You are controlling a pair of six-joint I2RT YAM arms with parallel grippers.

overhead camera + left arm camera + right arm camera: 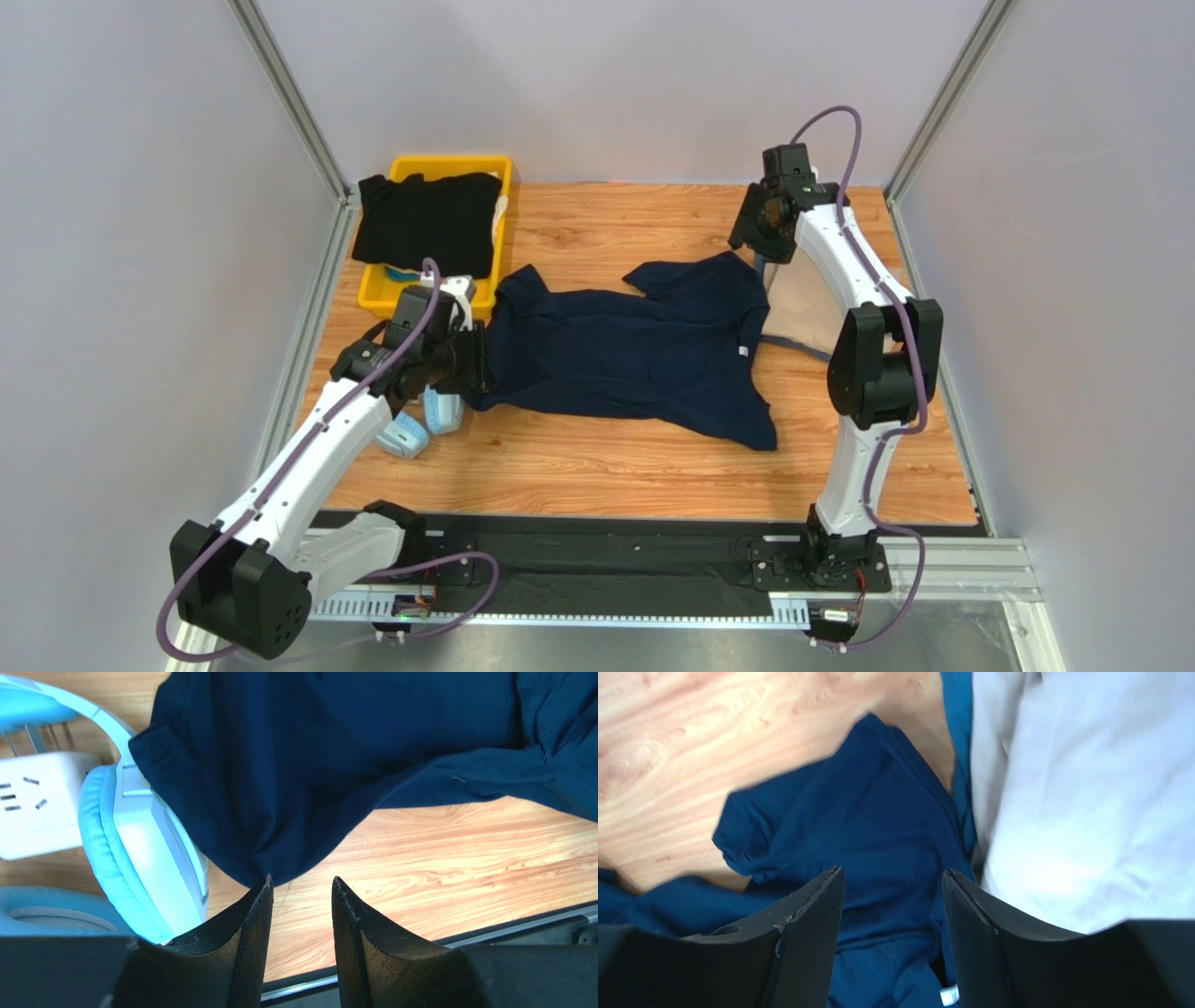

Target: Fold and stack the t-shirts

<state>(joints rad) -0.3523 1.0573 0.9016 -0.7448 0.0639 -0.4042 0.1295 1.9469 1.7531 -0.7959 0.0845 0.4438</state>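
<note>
Light blue headphones [140, 854] are lying just beside the left gripper [300, 880], jaws apart and empty at the hem of the navy t-shirt [631, 350] sprawling mid-table, and could get dragged. The right gripper [892, 871], also apart and empty, is risking pinching the beige t-shirt [1088, 798] too.

The navy t-shirt [631, 350] in the middle is a plain dark blue. At the far left, a plain black t-shirt [428, 224] covers a bright yellow bin [379, 290]. The beige t-shirt [800, 308] at the right is pale and unpatterned. The headphones [140, 847] are light blue and white, the power strip [42, 812] white, and the table [631, 469] warm wood grain.
</note>
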